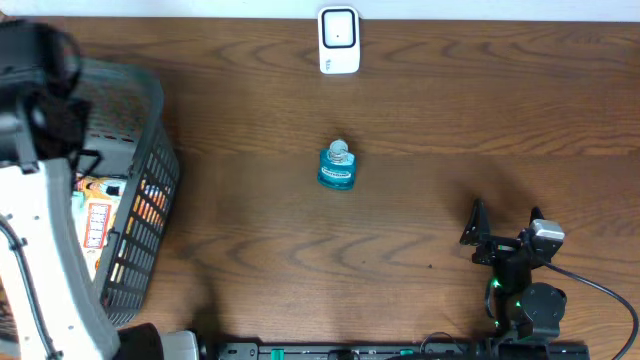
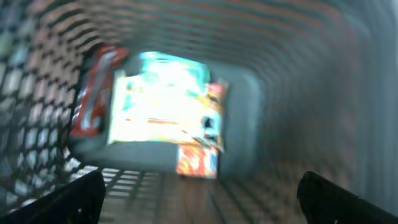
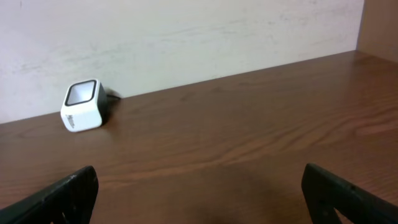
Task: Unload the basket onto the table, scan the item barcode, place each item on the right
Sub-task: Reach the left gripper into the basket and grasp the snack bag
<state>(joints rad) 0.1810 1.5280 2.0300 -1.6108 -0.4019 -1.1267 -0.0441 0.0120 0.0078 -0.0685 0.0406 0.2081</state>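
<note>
A small blue bottle (image 1: 337, 167) with a clear cap stands upright near the middle of the bench (image 1: 250, 250). The white barcode scanner (image 1: 339, 41) sits at the far edge, straight beyond the bottle and well apart from it.

The right hand (image 1: 503, 225) hovers well above the near right of the bench, its fingers spread wide apart and holding nothing. The bottle is to its left and farther away, well apart from it. In the right wrist view the right hand (image 3: 199, 199) faces the far wall (image 3: 186, 37), with bare bench between its fingertips. The scanner (image 3: 83, 106) shows far off to the left there, and the bottle is out of frame.

At the far left stands a dark mesh basket (image 1: 150, 150), and the left arm (image 1: 40, 250) reaches over it. The left wrist view looks down into the basket (image 2: 37, 112). The left hand (image 2: 199, 205) is spread open and empty above the contents, touching none of them. Below it lie what appear to be printed packets (image 2: 165, 99), a pale blue and white one in the middle, a red one (image 2: 93, 93) to its left and a small orange one (image 2: 198, 160) nearer. The view is too blurred to read them. The bottle is well to the right of this hand, outside the basket.
</note>
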